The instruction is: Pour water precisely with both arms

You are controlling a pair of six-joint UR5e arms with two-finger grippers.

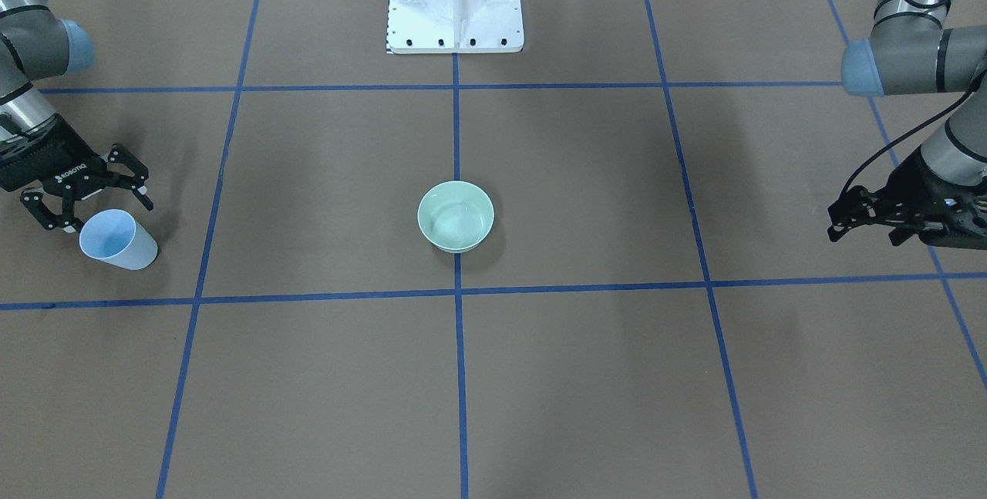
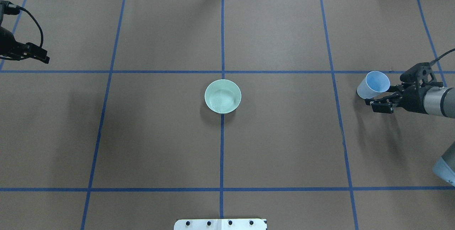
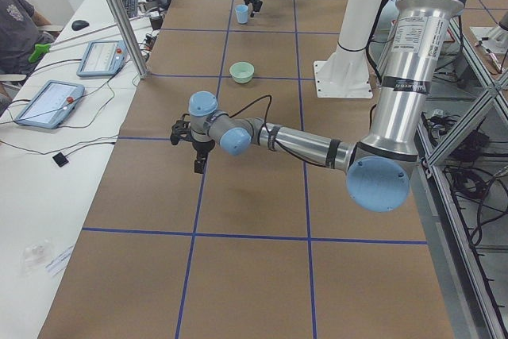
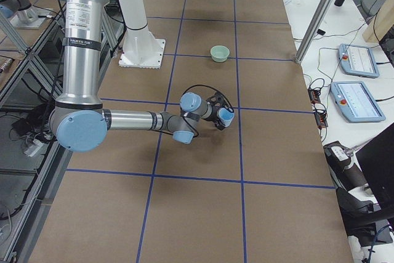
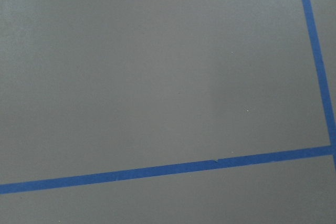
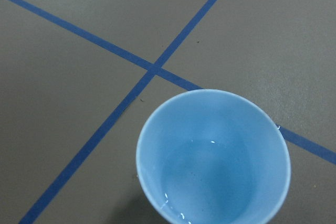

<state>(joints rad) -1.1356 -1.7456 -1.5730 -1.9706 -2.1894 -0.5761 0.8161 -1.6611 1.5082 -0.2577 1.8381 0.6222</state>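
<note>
Light blue cup (image 6: 212, 156): upright on the table (image 2: 284, 144), water (image 6: 207, 182) pooled in its bottom. Right gripper (image 1: 96, 214): fingers apart, just beside the cup, not clamped on it. Pale green bowl (image 2: 223, 96): table centre, with the cup at its 3 o'clock in the overhead view. Left gripper (image 1: 840, 221): near 10 o'clock and well apart; fingers wide open. Status: grasp, carry and pour all appear outstanding.

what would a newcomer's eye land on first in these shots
The pale green bowl sits alone in the middle of the brown table, right on the centre blue tape line. At the robot's right end, the light blue cup stands at the open jaws of the right gripper, with a little water glinting in its bottom. The left gripper hangs at the opposite end, far from both.
</note>
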